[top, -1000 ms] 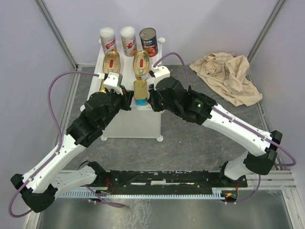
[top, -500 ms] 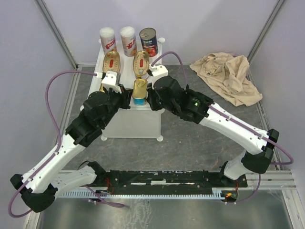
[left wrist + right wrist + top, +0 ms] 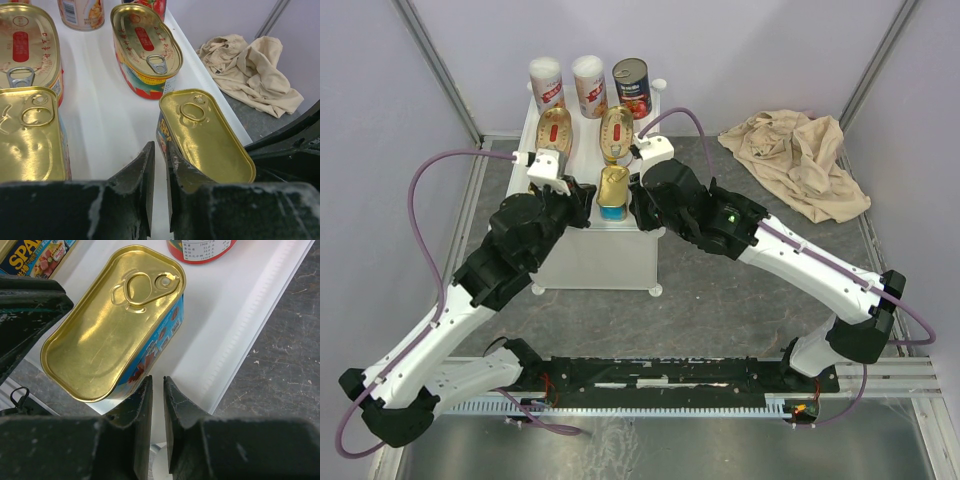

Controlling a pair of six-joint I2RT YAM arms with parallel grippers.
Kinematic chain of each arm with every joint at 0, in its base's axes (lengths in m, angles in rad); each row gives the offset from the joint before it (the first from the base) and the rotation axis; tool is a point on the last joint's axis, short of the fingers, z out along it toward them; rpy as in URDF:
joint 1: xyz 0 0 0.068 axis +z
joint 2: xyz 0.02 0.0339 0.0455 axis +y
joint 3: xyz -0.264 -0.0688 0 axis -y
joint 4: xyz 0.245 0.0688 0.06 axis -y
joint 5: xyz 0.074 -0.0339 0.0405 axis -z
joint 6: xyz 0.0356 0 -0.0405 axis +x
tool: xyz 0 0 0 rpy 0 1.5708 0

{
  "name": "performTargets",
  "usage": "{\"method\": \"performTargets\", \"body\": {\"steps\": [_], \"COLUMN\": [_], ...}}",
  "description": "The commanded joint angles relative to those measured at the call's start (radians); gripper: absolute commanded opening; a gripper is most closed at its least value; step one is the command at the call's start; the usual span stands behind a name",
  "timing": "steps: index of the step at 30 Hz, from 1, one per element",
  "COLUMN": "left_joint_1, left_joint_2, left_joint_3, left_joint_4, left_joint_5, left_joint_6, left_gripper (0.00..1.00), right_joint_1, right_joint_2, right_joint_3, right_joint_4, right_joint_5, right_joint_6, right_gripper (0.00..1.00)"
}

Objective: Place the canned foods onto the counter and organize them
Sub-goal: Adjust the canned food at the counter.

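On the white counter (image 3: 595, 262) stand two white-and-red cylinders (image 3: 547, 83) (image 3: 589, 85) and a dark cylinder (image 3: 631, 88) at the back. Two red-yellow oblong tins (image 3: 554, 130) (image 3: 616, 132) lie in front of them. One gold rectangular tin (image 3: 612, 188) sits near the front edge, between both grippers. My left gripper (image 3: 159, 150) is shut and empty, its right finger just left of that tin (image 3: 207, 135); the second gold tin (image 3: 30, 132) lies to its left. My right gripper (image 3: 157, 385) is shut and empty, its left finger against the same tin's (image 3: 112, 322) side.
A crumpled beige cloth (image 3: 800, 160) lies on the grey table to the right of the counter. The counter's right edge (image 3: 250, 335) runs close beside my right gripper. Grey walls and metal posts enclose the back and sides.
Both grippers have moved a little farther onto the counter; the gold tin between them has shifted slightly toward the back. The left wrist has moved a little left.
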Motion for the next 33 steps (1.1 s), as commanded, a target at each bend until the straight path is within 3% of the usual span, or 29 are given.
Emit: {"method": "performTargets", "body": {"steps": [1, 8, 14, 19, 24, 33], "left_joint_1": [-0.003, -0.004, -0.004, -0.004, -0.004, -0.004], "left_joint_2": [-0.026, -0.041, -0.06, -0.088, -0.097, -0.131], "left_joint_3": [0.054, 0.05, 0.046, 0.027, 0.025, 0.003], "left_joint_4": [0.033, 0.057, 0.081, 0.116, 0.12, 0.136], "left_joint_5": [-0.037, -0.049, -0.062, -0.077, -0.093, -0.12], "left_joint_6": [0.016, 0.021, 0.02, 0.001, -0.014, -0.019], "left_gripper": [0.22, 0.23, 0.3, 0.44, 0.55, 0.57], "right_joint_1": [-0.008, -0.009, -0.006, 0.017, 0.039, 0.062], "right_joint_2": [-0.018, -0.085, -0.166, -0.196, -0.191, -0.144], "right_joint_3": [0.038, -0.023, -0.095, -0.129, -0.129, -0.078], "right_joint_4": [0.02, 0.033, 0.044, 0.068, 0.086, 0.082], "right_joint_5": [0.02, 0.013, -0.061, -0.104, -0.098, -0.032], "right_joint_6": [0.002, 0.009, 0.008, -0.001, -0.009, -0.031], "right_gripper": [0.22, 0.23, 0.48, 0.65, 0.67, 0.67]}}
